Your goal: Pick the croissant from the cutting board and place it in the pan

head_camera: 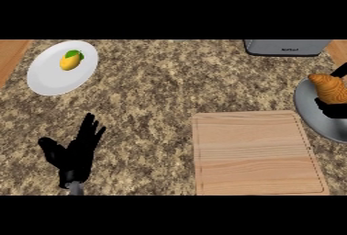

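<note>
Head view: croissant [330, 88] held over pan [310, 121], counter's [169, 92] right edge.
Right hand [331, 110]: pinched round croissant.
Handling: judged light, flaky; best gripped mid-body.

Speckled granite-like counter [169, 82], pale smooth wooden cutting board [254, 153], grey metal pan [310, 118], glossy white plate [54, 79]

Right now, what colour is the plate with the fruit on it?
The plate is white, clearest in the head view.

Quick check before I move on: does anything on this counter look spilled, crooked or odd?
Nothing stands out. The croissant is held in the right hand over the pan; the cutting board lies straight.
</note>
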`<state>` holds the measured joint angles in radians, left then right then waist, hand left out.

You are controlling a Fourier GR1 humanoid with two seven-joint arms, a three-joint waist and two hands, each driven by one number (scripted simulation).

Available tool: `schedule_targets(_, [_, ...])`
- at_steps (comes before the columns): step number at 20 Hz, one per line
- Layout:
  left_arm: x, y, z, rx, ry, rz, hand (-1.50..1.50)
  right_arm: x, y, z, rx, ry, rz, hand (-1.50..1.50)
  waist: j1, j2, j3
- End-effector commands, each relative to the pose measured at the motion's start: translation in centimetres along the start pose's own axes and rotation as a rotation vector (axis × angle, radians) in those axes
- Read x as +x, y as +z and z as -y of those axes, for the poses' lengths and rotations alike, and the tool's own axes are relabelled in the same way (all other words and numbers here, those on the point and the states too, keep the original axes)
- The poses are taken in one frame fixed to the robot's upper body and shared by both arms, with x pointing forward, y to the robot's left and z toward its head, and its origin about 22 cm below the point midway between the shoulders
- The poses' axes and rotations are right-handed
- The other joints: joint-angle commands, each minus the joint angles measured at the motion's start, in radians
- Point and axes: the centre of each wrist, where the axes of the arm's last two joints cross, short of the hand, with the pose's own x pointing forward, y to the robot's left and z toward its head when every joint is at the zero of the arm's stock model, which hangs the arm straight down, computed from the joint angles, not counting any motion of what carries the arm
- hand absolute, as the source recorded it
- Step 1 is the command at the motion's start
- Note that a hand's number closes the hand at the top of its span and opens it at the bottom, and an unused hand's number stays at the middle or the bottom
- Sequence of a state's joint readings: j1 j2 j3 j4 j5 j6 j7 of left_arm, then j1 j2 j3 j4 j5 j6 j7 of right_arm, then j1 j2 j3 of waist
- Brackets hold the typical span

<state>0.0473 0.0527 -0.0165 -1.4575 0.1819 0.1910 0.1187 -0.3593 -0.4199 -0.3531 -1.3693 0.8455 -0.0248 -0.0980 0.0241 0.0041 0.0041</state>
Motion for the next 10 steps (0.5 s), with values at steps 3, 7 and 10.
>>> schedule_targets(3, [-0.3, -1.2, 0.1, -0.009, -0.013, -0.037, 0.00, -5.0, -3.6, -1.2, 0.000, -0.063, -0.049, 1.50, 0.007, 0.010, -0.002])
schedule_targets(7, [-0.5, 0.0, 0.8, -0.034, -0.010, -0.046, 0.00, -6.9, -4.8, -1.8, 0.009, -0.070, -0.052, 1.50, 0.024, 0.013, -0.001])
schedule_targets(10, [-0.5, -0.4, 1.0, -0.032, -0.017, -0.026, 0.00, -8.5, -3.4, -2.5, 0.090, 0.188, -0.158, -1.50, 0.048, 0.027, -0.001])
